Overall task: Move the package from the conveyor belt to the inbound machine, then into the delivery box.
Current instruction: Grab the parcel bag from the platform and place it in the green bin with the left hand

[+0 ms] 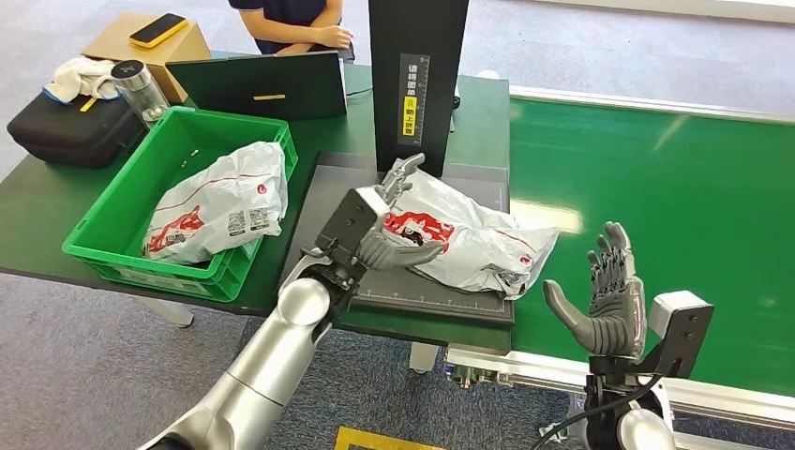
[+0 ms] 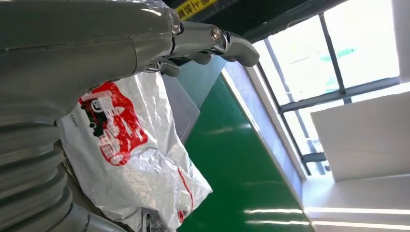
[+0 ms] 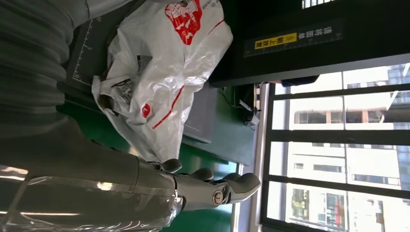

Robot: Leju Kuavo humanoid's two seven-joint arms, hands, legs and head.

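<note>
Crumpled white plastic mailer package with red printing (image 1: 464,239) lies on the flat grey platform of the inbound machine (image 1: 328,202), in front of the machine's black upright column (image 1: 417,70). Its right end overhangs the platform edge toward the green conveyor belt (image 1: 675,197). Surface wrinkled and glossy; red block graphic near the left end, a thin red line and a small black-and-white label toward the near right.

Left hand (image 1: 389,220) sits at the package's left end, fingers spread over the bag; whether it grips the plastic or only touches it, cannot tell. Right hand (image 1: 605,300) is raised upright over the near edge of the belt, fingers apart, holding nothing, apart from the package.

Left wrist view shows the red graphic close up and the bag's folds. Right wrist view shows the ruled scale marks along the platform edge and the label.

Left on the counter (image 1: 37,216), a green plastic crate (image 1: 112,220) holds a second white and red mailer bag (image 1: 220,202). A seated person (image 1: 291,23) is at the far side.
</note>
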